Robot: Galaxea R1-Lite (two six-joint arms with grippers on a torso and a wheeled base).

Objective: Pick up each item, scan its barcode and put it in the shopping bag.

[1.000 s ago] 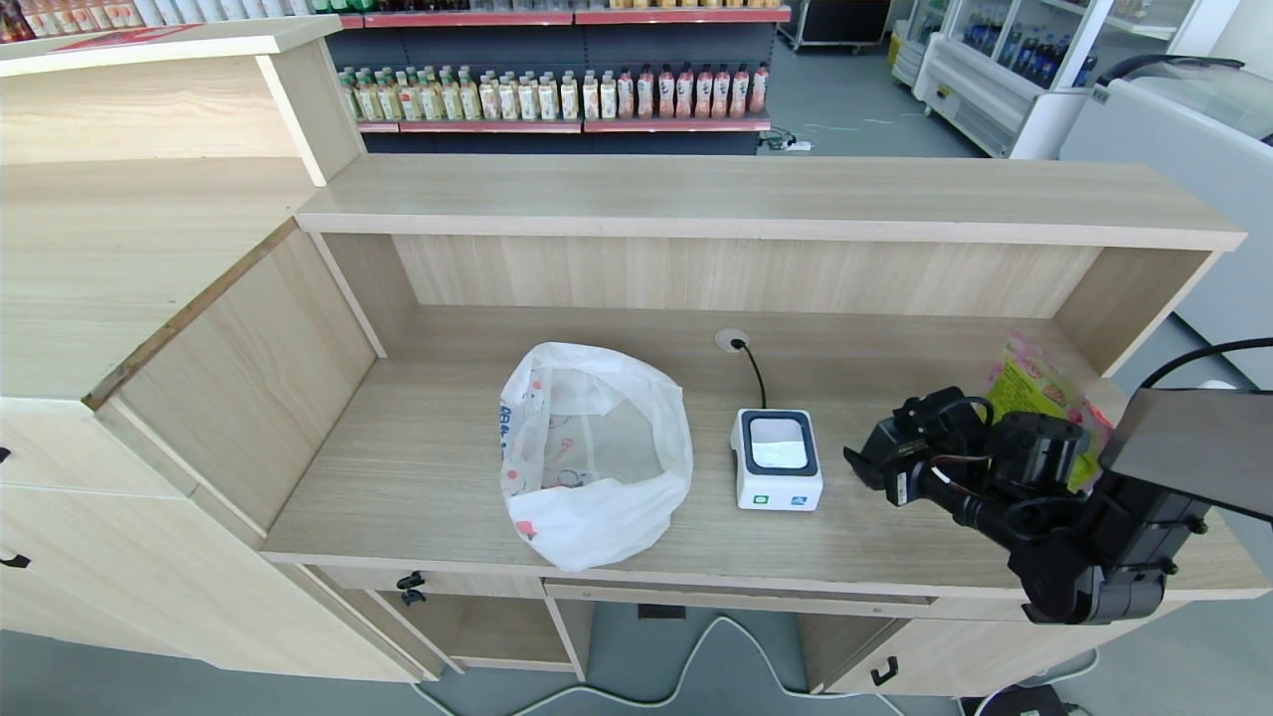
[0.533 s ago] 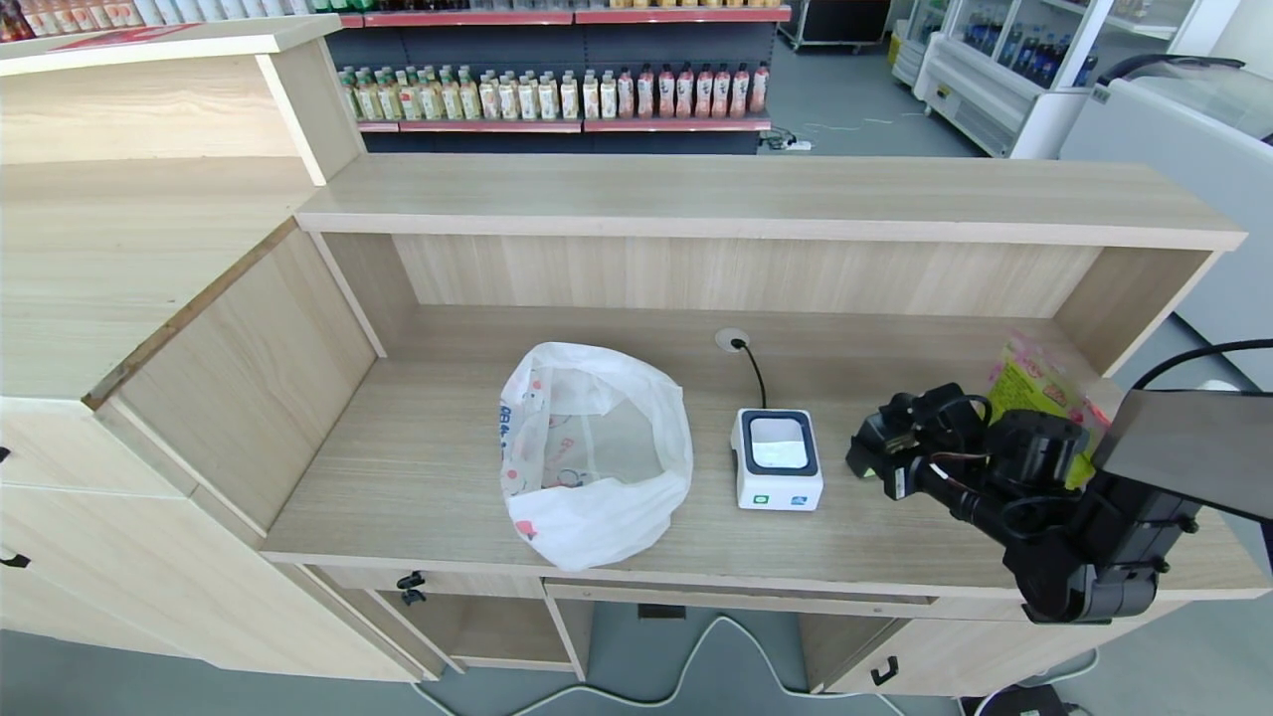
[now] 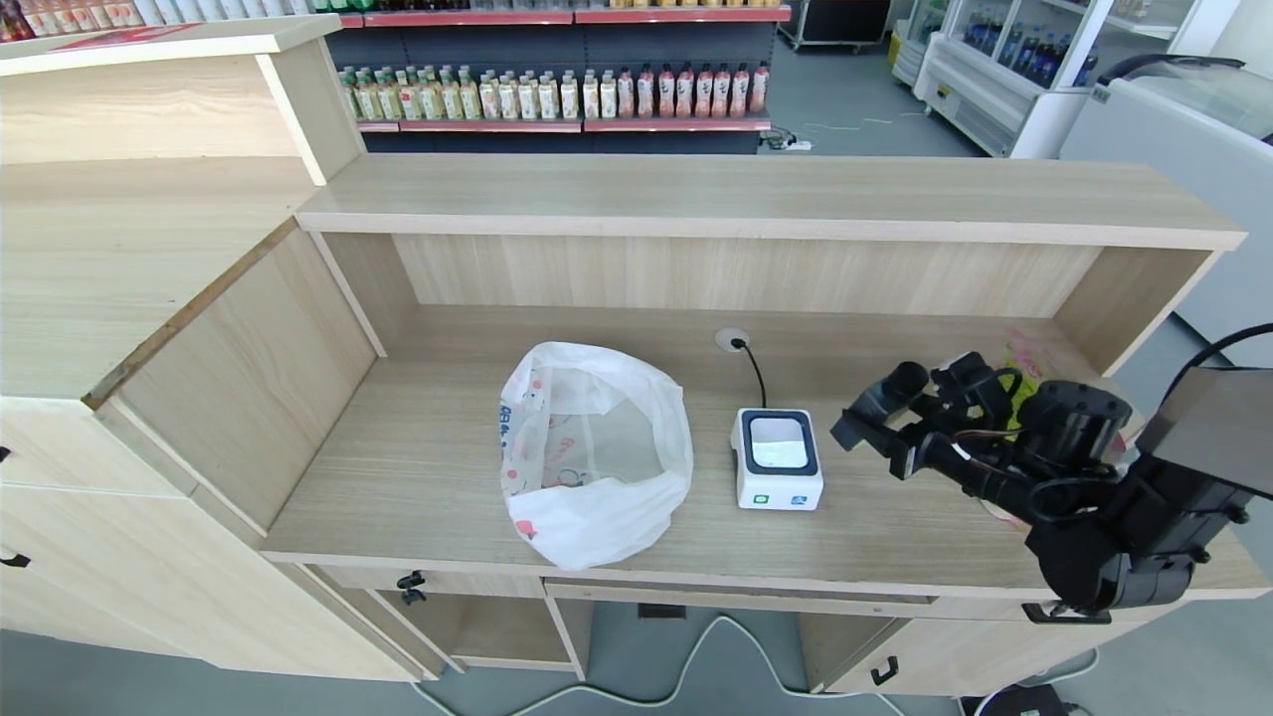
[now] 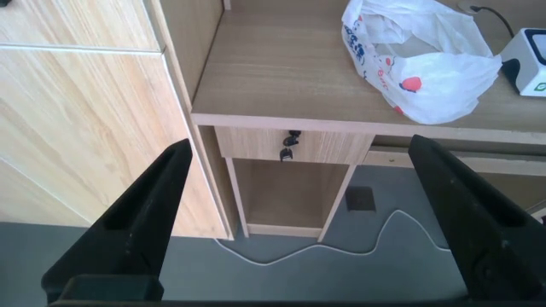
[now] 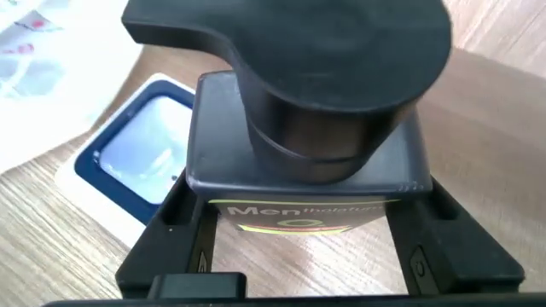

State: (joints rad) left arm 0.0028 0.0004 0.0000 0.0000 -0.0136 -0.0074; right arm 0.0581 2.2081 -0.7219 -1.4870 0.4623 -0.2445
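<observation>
My right gripper is shut on a dark bottle with a black cap, held tilted above the counter just right of the white barcode scanner. In the right wrist view the bottle sits between the fingers of the gripper, with the scanner beyond it. The white shopping bag stands open left of the scanner. A yellow and pink snack packet lies behind the right arm, mostly hidden. My left gripper hangs open in front of the counter's left side, higher than its top, facing the bag.
The desk is a recessed wooden counter with side walls and a raised ledge behind. The scanner's cable runs to a hole at the back. A drawer with a key sits under the front edge.
The right gripper has lifted off the counter with the bottle and swung it up and slightly toward the scanner. The arm now covers more of the snack packet.
</observation>
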